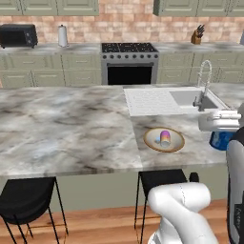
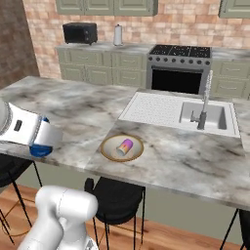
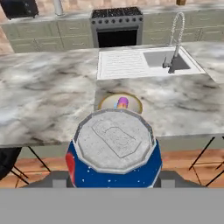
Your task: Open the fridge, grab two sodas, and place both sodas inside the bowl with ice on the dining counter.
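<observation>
While clamped on small blue white-marked soda can (image 3: pixel 113 151), two-finger gripper (image 3: pixel 113 183) short of marble dining counter (image 1: pixel 66 126); tan wooden bowl (image 1: pixel 177 139) ahead, holding pink can (image 1: pixel 164 138); likely light, rigid, slick-walled; best gripped mid-body.

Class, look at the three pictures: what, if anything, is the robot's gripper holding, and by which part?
The gripper holds the blue soda can, seemingly clamped around its lower body, with the lid facing the camera; the exact contact points are hidden.

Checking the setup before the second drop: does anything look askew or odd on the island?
The pink soda lies tipped on its side in the bowl with ice, not upright. Nothing spilled; the gripper holds the blue soda.
</observation>
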Available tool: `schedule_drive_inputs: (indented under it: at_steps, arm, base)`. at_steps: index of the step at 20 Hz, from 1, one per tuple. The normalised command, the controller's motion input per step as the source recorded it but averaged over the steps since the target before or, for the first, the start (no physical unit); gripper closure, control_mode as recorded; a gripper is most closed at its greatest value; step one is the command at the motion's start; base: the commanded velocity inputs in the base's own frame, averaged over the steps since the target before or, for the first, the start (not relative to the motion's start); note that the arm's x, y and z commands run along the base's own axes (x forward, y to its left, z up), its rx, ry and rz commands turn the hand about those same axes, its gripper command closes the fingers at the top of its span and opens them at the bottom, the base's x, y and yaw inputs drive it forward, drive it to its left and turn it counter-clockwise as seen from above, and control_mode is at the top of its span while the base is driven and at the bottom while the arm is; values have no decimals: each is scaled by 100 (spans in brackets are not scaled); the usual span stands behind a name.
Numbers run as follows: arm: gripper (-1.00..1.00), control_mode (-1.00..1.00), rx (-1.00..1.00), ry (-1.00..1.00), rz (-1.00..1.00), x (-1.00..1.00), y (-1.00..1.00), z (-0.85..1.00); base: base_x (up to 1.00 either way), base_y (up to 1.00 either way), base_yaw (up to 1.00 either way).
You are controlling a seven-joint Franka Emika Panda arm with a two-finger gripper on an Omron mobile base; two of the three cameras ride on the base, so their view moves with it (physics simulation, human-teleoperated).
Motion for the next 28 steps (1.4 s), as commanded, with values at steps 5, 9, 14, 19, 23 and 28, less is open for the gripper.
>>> schedule_drive_inputs:
  at_steps: [5,9,14,19,23,28]
  arm:
    - [100,-100,-2,59,3,96,-1,-28]
    - [100,-100,-2,58,19,76,-3,-69]
    - [100,-100,-2,43,30,44,-15,-73]
    - [100,-100,0,9,30,23,-48,-22]
    - [100,-100,1,0,33,48,-37,0]
    - [100,-100,0,1,36,71,-16,-19]
  base:
    - [0,0,0]
    - [0,0,0]
    - [0,0,0]
    - [0,0,0]
    - [0,0,0]
    - [0,0,0]
